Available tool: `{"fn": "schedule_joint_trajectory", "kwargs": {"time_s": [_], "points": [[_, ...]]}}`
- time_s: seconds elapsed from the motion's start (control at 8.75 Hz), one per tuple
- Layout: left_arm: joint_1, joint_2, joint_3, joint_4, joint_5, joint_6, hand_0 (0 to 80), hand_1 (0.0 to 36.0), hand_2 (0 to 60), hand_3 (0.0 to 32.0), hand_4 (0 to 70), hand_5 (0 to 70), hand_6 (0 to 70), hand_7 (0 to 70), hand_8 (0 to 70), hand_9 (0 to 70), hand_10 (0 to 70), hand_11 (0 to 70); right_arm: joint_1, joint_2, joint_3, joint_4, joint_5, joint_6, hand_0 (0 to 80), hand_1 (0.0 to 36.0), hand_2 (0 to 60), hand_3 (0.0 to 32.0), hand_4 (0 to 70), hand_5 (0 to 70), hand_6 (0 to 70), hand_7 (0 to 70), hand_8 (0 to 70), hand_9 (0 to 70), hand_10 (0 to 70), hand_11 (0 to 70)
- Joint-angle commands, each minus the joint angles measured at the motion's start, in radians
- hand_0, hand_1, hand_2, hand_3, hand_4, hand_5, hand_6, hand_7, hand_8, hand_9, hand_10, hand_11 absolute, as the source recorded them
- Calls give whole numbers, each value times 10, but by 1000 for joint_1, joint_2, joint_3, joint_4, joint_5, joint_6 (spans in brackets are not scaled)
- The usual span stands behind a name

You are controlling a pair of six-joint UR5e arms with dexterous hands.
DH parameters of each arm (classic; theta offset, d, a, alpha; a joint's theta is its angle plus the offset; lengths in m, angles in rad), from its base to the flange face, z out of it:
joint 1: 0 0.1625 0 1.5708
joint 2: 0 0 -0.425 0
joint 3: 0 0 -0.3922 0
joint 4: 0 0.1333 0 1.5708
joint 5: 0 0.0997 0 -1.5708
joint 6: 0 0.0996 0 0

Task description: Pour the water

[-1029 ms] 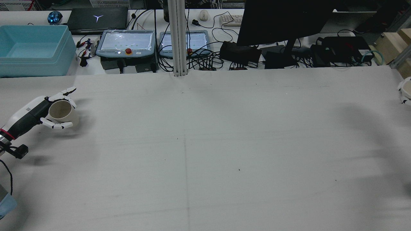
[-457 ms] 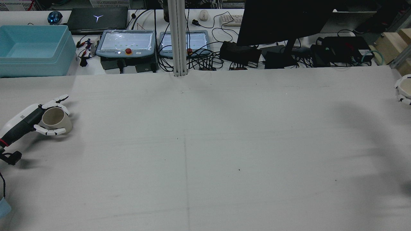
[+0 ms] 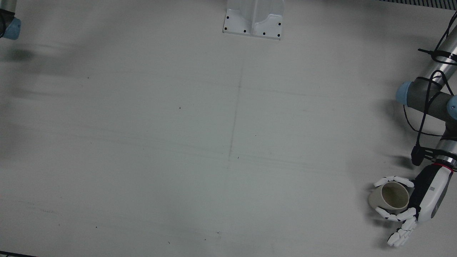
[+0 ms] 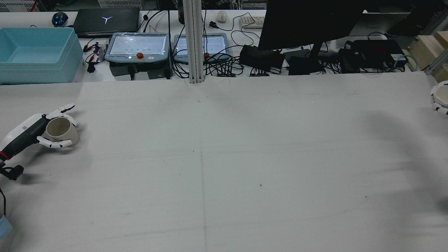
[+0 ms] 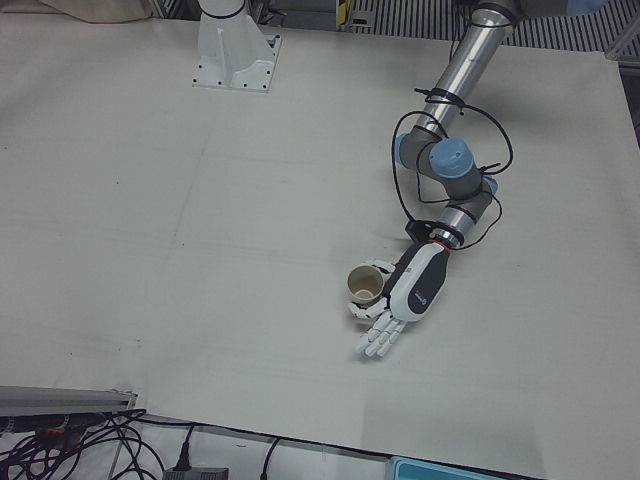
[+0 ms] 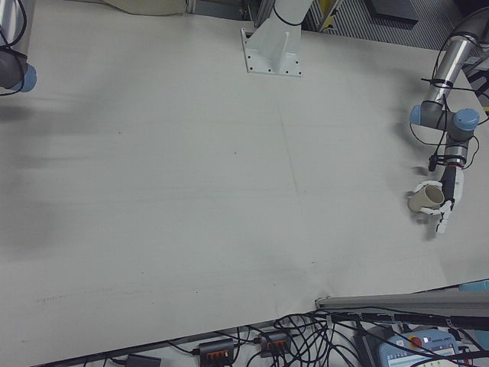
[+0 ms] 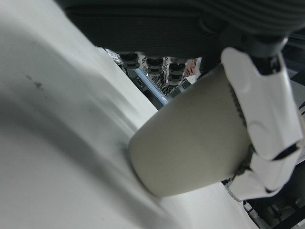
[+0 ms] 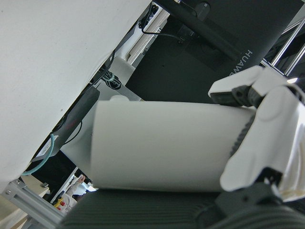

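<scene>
The left hand [image 3: 410,205] wraps a beige cup [image 3: 391,198] resting at the table's [image 3: 228,142] far left edge; the right hand [image 4: 440,99] clasps a white cup [image 8: 162,145] at the opposite edge. The left cup should stay on the table as the left hand lets go of it.

A beige paper cup [image 3: 389,199] stands upright and open-topped near the table's edge. A second pale cup [image 8: 162,145] is held off the table.
</scene>
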Motion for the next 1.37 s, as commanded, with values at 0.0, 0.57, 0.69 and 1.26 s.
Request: {"fn": "schedule_joint_trajectory", "kwargs": {"time_s": [0.0, 0.57, 0.69, 1.26], "points": [[-2, 0, -5, 1, 2, -4, 505, 143, 138, 0, 313, 187, 77, 89, 41, 68, 26, 51, 2, -2, 0, 0, 0, 2, 428, 163, 538, 0, 21, 700, 261, 546, 371, 551, 405, 578], [-15, 0, -1, 3, 0, -11, 497, 94, 0, 0, 263, 0, 64, 83, 23, 44, 16, 37, 0, -2, 0, 0, 2, -1, 438, 164, 520, 0, 21, 700, 257, 541, 366, 544, 400, 569], [-32, 0, 2, 1, 2, -11, 493, 86, 0, 0, 258, 0, 64, 83, 22, 44, 16, 36, -3, -2, -3, 0, 3, -5, 439, 164, 515, 0, 21, 700, 257, 541, 366, 544, 399, 569], [-271, 1, 5, -7, 171, -17, 485, 59, 0, 0, 228, 0, 67, 94, 25, 54, 17, 36, -15, 23, -15, 0, 12, -11, 431, 158, 510, 0, 23, 700, 263, 543, 372, 551, 408, 581]]}}
